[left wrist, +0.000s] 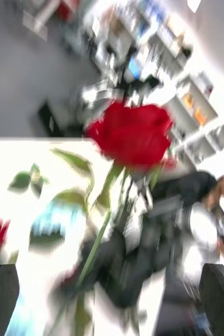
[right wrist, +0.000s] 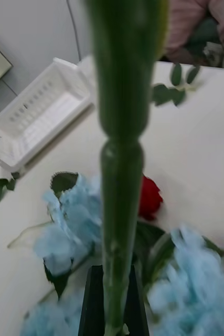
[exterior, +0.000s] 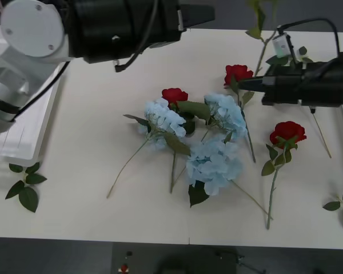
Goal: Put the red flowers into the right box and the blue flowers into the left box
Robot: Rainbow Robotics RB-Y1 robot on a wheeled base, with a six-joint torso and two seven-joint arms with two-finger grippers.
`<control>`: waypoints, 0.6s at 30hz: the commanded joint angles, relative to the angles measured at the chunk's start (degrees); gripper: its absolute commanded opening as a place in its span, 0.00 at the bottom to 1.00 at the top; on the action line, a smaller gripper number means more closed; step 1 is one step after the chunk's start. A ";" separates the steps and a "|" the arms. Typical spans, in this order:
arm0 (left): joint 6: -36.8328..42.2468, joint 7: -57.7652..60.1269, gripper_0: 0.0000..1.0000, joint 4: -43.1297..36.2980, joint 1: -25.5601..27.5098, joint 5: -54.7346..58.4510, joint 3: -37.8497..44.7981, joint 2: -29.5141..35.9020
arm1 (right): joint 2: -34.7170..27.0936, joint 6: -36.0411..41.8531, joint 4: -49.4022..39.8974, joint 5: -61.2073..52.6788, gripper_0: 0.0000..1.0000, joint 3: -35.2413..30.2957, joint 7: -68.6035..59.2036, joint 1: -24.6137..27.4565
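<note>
Artificial deep-red rose [left wrist: 130, 134] on thin green stem [right wrist: 121, 210]: light, springy, crushable bloom; best pinched mid-stem. Right gripper [right wrist: 113, 315] is clamped on that stem; left gripper [left wrist: 109, 302] gapes wide, holding nothing.

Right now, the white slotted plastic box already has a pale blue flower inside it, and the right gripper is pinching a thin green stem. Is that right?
Not quite. The white slotted plastic box is empty, as the right wrist view shows. The pale blue flowers lie on the table. The right gripper is indeed pinching a thin green stem.
</note>
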 commanded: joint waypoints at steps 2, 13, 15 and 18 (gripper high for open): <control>10.34 -0.29 1.00 -5.13 4.66 8.21 0.54 16.15 | -15.37 5.96 5.61 0.90 0.00 -0.61 -10.48 -2.01; 16.84 -4.60 1.00 -7.24 13.62 -4.45 -7.28 20.19 | -31.45 10.71 19.14 18.39 0.00 -0.53 -18.57 -2.45; 15.35 -4.60 1.00 -6.45 12.74 -7.44 -9.74 18.87 | -31.80 8.33 19.49 23.05 0.00 -0.44 -19.18 -2.36; 15.08 -4.77 1.00 -3.73 10.28 -13.15 -12.91 15.45 | -31.19 4.29 20.37 30.08 0.00 0.00 -22.43 -2.45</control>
